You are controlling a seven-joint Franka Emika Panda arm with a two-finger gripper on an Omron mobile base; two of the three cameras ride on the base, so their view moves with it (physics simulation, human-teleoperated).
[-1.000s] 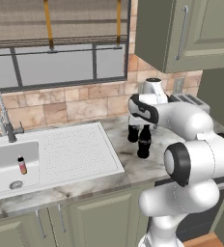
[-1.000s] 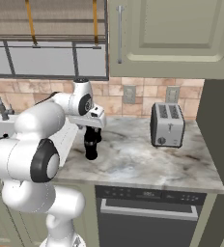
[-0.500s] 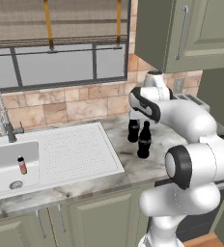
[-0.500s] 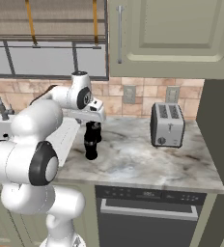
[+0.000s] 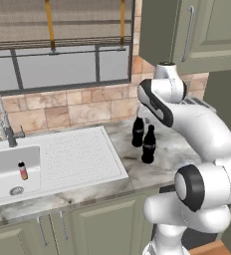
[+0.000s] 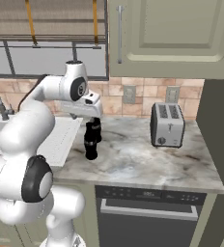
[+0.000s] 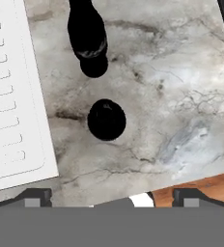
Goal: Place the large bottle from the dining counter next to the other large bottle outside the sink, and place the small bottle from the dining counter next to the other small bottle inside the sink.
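hand risen off large bottle [image 5: 148, 144] | fingers [image 7: 36, 197] spread (empty) | second bottle [image 5: 138, 131] just beside

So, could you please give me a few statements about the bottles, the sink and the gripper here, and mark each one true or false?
1. Two black bottles stand upright on the marble worktop, right of the drainboard. True.
2. The gripper is clamped on a bottle neck. False: it is open above the bottles, holding nothing.
3. A small bottle stands inside the sink. True.
4. The toaster lies tipped over in the sink. False: it stands upright on the worktop by the wall.
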